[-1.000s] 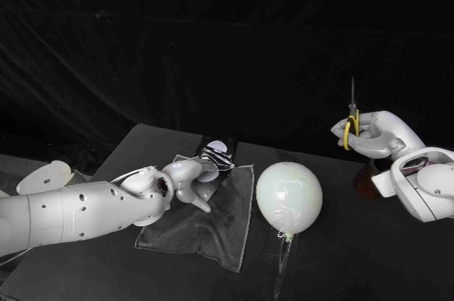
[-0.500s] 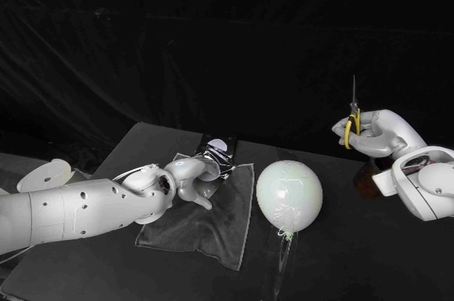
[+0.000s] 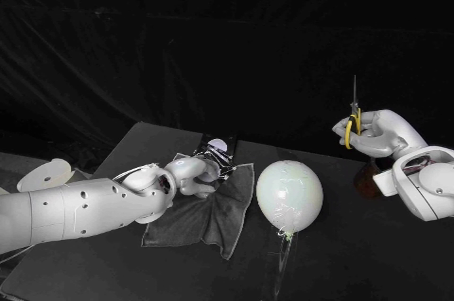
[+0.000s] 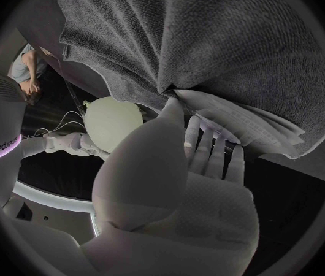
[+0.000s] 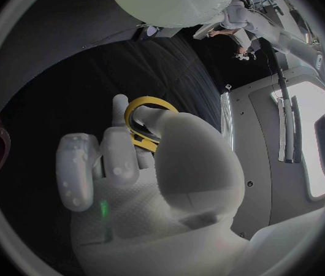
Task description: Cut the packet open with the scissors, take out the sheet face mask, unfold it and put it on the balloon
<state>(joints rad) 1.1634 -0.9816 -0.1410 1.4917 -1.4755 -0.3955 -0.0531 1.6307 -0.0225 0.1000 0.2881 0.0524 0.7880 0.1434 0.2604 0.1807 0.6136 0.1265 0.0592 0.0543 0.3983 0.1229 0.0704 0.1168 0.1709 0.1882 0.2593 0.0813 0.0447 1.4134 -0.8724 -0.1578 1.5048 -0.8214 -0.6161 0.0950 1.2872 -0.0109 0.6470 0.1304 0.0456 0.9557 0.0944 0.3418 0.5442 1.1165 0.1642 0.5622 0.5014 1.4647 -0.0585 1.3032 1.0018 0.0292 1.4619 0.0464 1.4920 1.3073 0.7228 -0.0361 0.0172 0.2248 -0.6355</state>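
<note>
Since the earlier frames the left hand [image 3: 192, 173] has curled tighter, drawing the grey woven cloth [image 3: 194, 222] with it. The cloth's near corner has pulled in toward the hand, and a fold now stands up under the fingers. Right hand [image 3: 378, 134], scissors and balloon are unchanged.

Left hand: fingers partly curled over the near end of the dark, shiny foil packet [image 3: 216, 151], whose far end, marked with a pale oval, juts beyond the fingertips. A fold of cloth appears caught under the same fingers, which would explain the drag.

Right hand: closed through the loops of the yellow-handled scissors [image 3: 351, 126], blades pointing up. It is held high and well apart from the left hand, probably parked clear until the packet is presented for cutting.

Pale, egg-shaped balloon [image 3: 289, 195]: lying on the black counter [image 3: 378, 268] between the two hands, just beside the cloth's edge, awaiting the mask. The cutting step is judged not yet begun.
</note>
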